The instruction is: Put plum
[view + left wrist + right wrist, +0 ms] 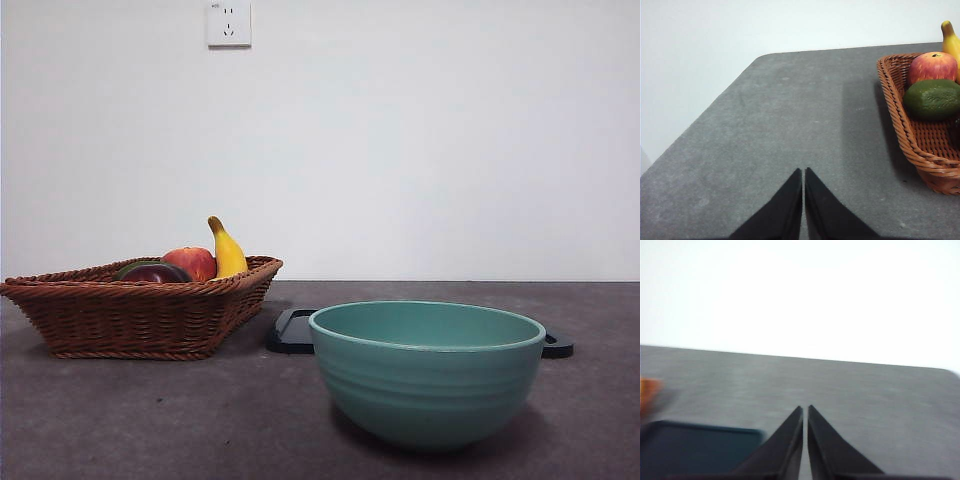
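Observation:
The dark maroon plum (157, 273) lies in the brown wicker basket (140, 310) at the left, in front of a red apple (192, 262) and a banana (227, 252). A teal bowl (428, 368) stands near the front right. My left gripper (803, 172) is shut and empty over bare table, well apart from the basket (920, 135); the plum is hidden in the left wrist view. My right gripper (805, 410) is shut and empty above the table. Neither arm shows in the front view.
A dark green fruit (932, 98) and the apple (932, 66) lie in the basket. A black flat tray (295, 331) lies behind the bowl; it shows blurred in the right wrist view (695, 447). The white wall stands behind the table.

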Motion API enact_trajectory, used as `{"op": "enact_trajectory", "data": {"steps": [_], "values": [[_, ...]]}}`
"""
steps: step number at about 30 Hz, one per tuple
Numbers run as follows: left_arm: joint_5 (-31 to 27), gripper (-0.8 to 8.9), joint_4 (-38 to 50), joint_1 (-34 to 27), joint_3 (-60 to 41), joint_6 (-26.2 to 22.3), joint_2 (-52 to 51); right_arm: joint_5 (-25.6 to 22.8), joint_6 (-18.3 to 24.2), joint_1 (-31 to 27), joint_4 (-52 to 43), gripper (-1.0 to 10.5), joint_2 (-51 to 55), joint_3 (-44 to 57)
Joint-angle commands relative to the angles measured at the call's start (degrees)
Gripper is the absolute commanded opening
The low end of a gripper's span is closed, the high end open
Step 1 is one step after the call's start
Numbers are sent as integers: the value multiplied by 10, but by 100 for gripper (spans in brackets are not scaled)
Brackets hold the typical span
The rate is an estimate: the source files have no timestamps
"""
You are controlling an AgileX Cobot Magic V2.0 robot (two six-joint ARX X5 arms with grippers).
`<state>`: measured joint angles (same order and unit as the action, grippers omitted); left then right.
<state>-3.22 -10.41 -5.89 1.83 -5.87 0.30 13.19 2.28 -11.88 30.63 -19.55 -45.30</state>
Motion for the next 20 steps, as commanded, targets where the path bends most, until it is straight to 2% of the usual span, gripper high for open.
{"op": "enact_trajectory", "data": {"steps": [1, 5, 11, 20], "values": [[-2, 7, -3, -2, -12, 4, -1, -11, 12, -24, -49, 8, 38, 64], [-2, 7, -3, -2, -12, 4, -1, -13, -7, -37, -121, 8, 103, 175], [-2, 7, -3, -2, -12, 4, -1, -13, -10, -37, -178, 8, 174, 302], [-2, 7, -3, -2, -12, 4, -1, -13, -23, -37, -207, 8, 193, 397]]}}
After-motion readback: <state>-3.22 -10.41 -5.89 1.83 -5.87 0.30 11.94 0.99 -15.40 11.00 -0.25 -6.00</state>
